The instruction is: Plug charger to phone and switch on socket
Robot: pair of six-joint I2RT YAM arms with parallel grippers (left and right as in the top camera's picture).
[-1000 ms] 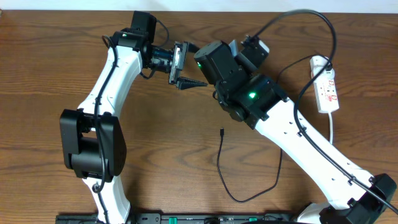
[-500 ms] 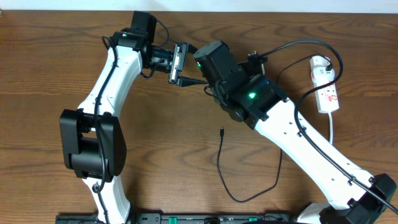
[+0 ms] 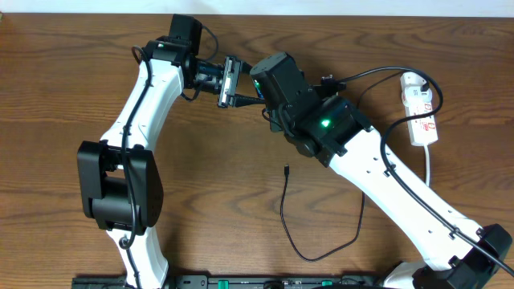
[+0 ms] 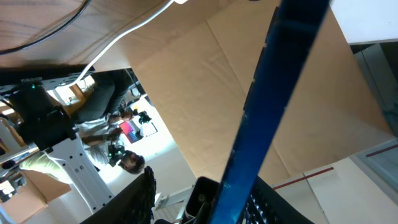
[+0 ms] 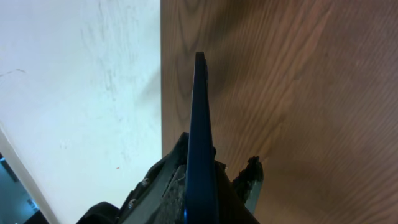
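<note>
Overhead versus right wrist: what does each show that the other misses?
Only overhead: the charger lying loose on the table, its free end in nothing, and the power strip on the right side. Only right wrist: a clear view of the phone, edge-on in the right end effector. Both: the wooden table.

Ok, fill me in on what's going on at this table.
The two arms meet over the far middle of the table with the phone between them, turned edge-on. The right hand grips the phone. It also sits between the fingers of the left hand, though I cannot tell whether those have closed. It looks like a handover. The charger lies loose on the table, plugged into nothing at its free end, and the socket lies untouched at the right.
</note>
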